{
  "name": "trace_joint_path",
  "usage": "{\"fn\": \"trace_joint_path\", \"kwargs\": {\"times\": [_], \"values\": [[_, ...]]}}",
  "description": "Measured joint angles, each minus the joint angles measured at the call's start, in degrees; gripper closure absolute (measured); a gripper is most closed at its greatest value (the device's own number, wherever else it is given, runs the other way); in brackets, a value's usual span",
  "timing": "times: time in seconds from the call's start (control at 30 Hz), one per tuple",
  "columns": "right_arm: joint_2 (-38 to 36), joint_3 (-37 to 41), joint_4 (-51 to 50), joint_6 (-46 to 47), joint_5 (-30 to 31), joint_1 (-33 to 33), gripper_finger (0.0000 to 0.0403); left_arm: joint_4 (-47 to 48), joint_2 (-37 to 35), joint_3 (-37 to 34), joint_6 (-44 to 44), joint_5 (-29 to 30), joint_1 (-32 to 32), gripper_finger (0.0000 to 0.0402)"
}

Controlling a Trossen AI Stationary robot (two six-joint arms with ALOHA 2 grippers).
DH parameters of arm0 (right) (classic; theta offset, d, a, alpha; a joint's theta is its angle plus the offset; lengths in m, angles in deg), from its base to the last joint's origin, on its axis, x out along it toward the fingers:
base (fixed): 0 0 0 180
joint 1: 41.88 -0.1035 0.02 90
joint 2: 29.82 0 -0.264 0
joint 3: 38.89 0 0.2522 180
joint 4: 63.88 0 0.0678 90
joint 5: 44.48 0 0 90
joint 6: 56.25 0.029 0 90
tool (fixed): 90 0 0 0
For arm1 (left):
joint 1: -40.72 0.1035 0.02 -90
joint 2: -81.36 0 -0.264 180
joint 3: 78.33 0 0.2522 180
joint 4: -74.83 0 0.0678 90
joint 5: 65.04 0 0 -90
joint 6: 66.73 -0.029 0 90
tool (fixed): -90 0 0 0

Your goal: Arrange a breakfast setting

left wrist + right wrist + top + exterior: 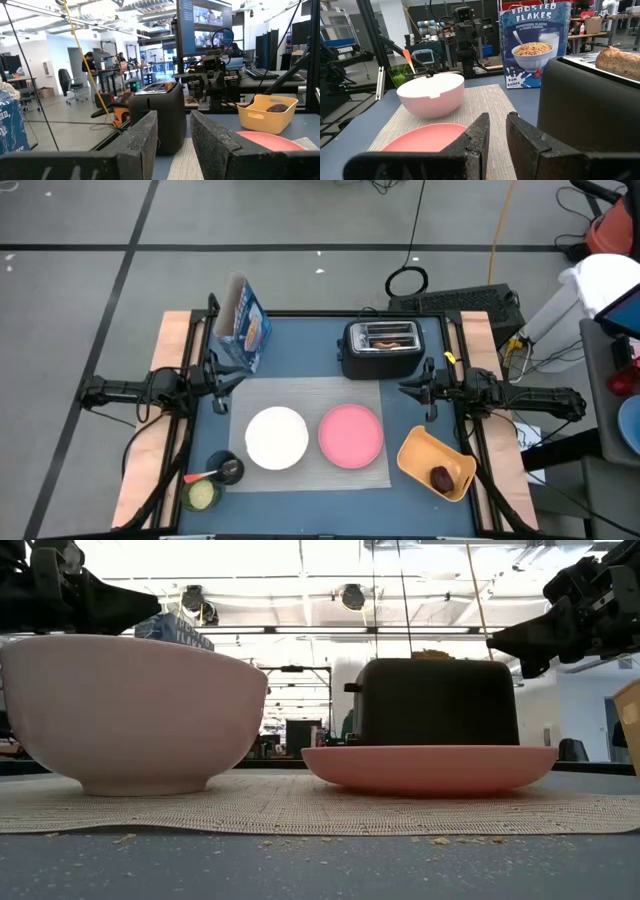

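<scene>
toast slice (pixel 391 340) in toaster (pixel 380 362) | both jaws empty, slightly parted, apart from it

The mat (pixel 300 805) looks like coarse woven cloth, rough and matt, while the bowl (pixel 135 710) and plate (pixel 430 768) look smooth with a soft sheen. The toaster (pixel 590 100) has a matt black casing, the cereal box (pixel 535 45) is printed glossy card, and the yellow dish (pixel 267 116) looks like smooth plastic.
</scene>
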Motion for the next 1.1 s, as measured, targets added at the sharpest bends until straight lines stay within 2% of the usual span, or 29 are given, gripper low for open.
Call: {"fn": "trace_joint_path", "kwargs": {"times": [1.1], "values": [[0.0,0.0,0.0,0.0,0.0,0.0,0.0344,-1.1,0.0,0.0,-1.8,0.0,0.0,0.0277]]}}
